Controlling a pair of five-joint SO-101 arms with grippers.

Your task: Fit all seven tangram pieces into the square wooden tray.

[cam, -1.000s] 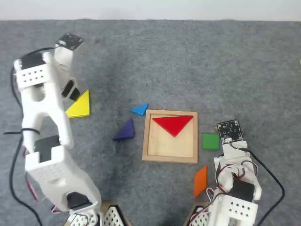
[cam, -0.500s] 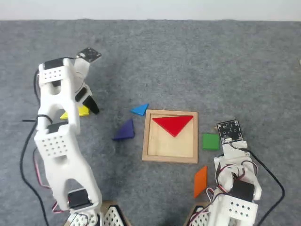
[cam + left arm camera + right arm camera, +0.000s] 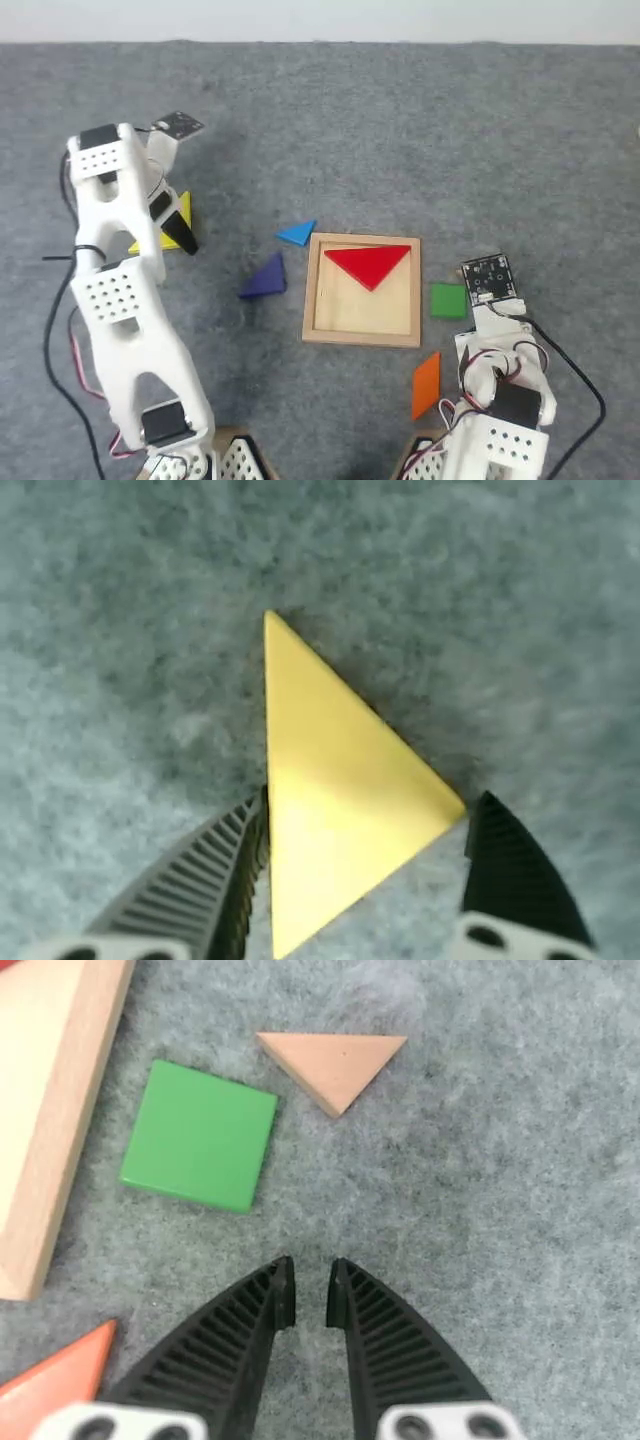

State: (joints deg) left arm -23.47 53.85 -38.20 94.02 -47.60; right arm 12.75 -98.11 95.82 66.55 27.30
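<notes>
The square wooden tray lies mid-table with a red triangle in its far half. My left gripper is down at the yellow triangle at the left; in the left wrist view the gripper is open with a finger on either side of the yellow triangle. My right gripper stands shut over bare carpet, near a green square and a tan triangle. A blue triangle, a purple triangle, the green square and an orange piece lie around the tray.
Grey carpet covers the table. The tray's edge and a tip of the orange piece lie beside my right gripper. The right arm's base sits at the near right, the left arm's base at the near left.
The left arm came down, opened its gripper wider and settled with its fingers around the yellow triangle. The right arm and the other pieces have not moved.
</notes>
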